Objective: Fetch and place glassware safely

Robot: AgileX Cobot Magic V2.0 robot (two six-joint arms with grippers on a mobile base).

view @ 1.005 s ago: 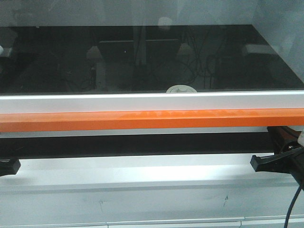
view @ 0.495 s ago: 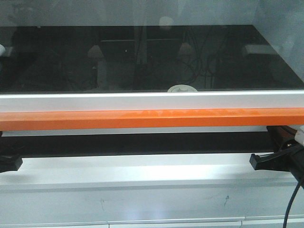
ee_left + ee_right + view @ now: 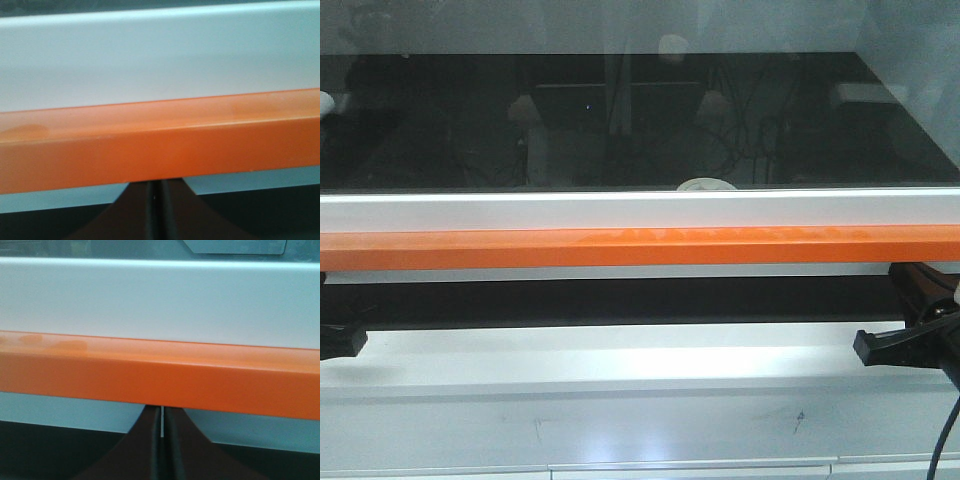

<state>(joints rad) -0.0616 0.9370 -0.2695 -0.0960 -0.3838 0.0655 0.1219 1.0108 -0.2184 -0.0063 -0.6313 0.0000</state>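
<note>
Exterior front-facing: glassware [image 3: 705, 185] beyond orange bar [image 3: 620, 248]; right gripper [image 3: 868, 346] below, well apart.

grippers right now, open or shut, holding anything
Left gripper: closed, empty, tips just below the orange bar.
Right gripper: closed, empty, also below that bar.

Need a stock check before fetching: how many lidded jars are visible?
1. The jar, only its cream lid showing, peeks over the white rail right of centre; more could hide behind it.
</note>
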